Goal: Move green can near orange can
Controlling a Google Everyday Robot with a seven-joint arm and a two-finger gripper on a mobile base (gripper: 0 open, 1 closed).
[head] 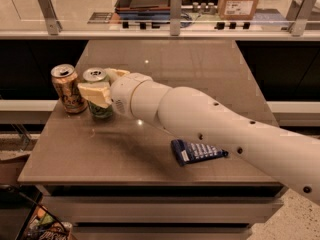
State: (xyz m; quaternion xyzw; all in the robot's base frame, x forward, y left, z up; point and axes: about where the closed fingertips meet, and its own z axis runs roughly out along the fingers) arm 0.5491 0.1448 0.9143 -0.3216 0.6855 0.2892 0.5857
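The green can (101,111) stands upright on the brown table (170,64) near its left edge. The orange can (69,90) stands upright right beside it on its left, a small gap apart. My gripper (95,82) reaches in from the right and its two cream fingers (94,94) sit on either side of the green can, opening to let it go. The front finger hides the middle of the green can; its silver top and lower body show.
A blue packet (196,151) lies on the table near the front edge, partly under my arm. A glass-railed counter (175,31) with a tray and a cardboard box (240,1) runs behind the table. A bin (35,224) sits on the floor at lower left.
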